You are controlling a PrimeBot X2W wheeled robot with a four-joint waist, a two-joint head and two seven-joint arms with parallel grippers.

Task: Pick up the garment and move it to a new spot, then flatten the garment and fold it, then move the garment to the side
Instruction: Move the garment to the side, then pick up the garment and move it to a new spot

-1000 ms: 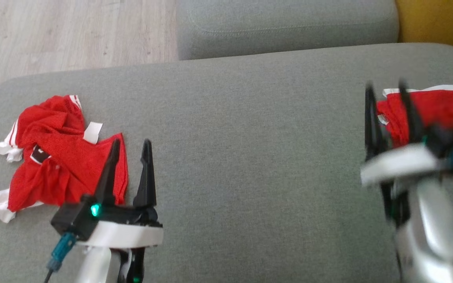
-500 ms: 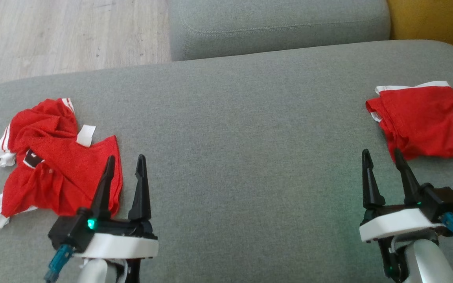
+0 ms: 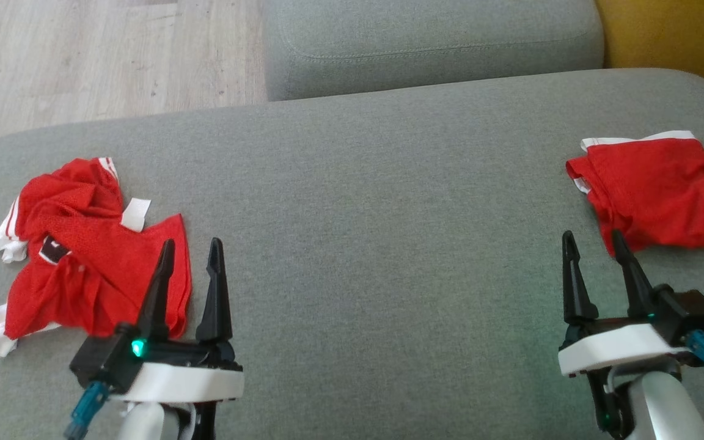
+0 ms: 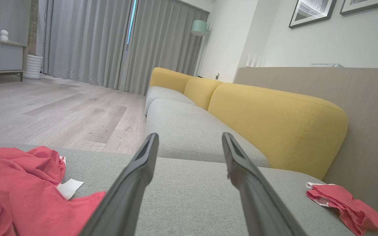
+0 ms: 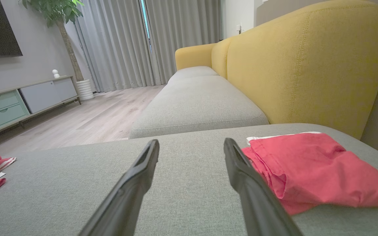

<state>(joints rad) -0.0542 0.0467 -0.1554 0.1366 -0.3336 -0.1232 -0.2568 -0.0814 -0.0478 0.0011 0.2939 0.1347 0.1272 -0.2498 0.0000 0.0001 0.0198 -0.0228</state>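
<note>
Head view. L claw point(image 3: 192, 243) at lower left, fingers spread, nothing btwn them: released. Crumpled red garment point(image 3: 83, 263), white trim, lies at frame left on the grey sofa seat point(image 3: 376, 214). Its right hem is overlapped in frame by the L claw's left finger; contact can't be told.

R claw point(image 3: 591, 235) at lower right, also released and empty. Folded red garment point(image 3: 651, 195) lies up and right of it, near corner just beside the right fingertip; touching or not, can't tell.

Pose: both wrists low at the bottom edge, pale forearms coming in from below, fingers pointing up frame. L claw leans slightly right.

Edges/room: wide stretch of grey seat btwn the two garments. Crumpled one sits near the seat's rounded left corner, folded one close to the right edge. Beyond the far edge: wood floor point(image 3: 83, 55) upper left, second grey cushion point(image 3: 431, 43) top centre, yellow backrest point(image 3: 670, 36) upper right.
</note>
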